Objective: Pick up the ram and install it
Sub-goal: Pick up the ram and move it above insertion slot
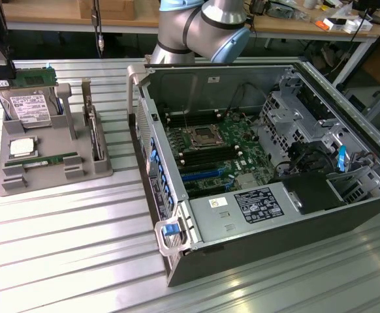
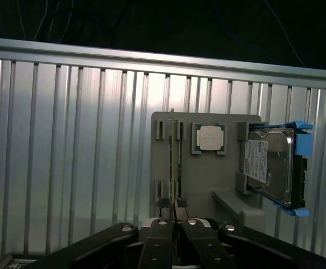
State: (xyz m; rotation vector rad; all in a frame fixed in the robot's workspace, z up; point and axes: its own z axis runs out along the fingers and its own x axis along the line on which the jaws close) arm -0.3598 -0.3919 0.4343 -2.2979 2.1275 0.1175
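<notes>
The ram (image 1: 49, 159), a thin green stick, stands on edge in the front slot of a grey parts tray (image 1: 53, 179) at the exterior view's left. In the wrist view the ram (image 2: 174, 157) shows edge-on between the tray's (image 2: 219, 179) small brackets. My gripper (image 2: 177, 218) hangs well above the tray, black fingers (image 2: 157, 241) closed and in line with the stick. The open computer case (image 1: 177, 215) lies to the exterior view's right, its motherboard memory slots (image 1: 203, 153) exposed.
The tray also holds a square silver processor (image 1: 21, 147) and a hard drive (image 1: 30, 107) in a blue caddy. An upright card (image 1: 95, 134) stands at the tray's edge. Another green board (image 1: 33, 77) is held in my gripper. The arm's base (image 1: 203, 26) rises behind the case.
</notes>
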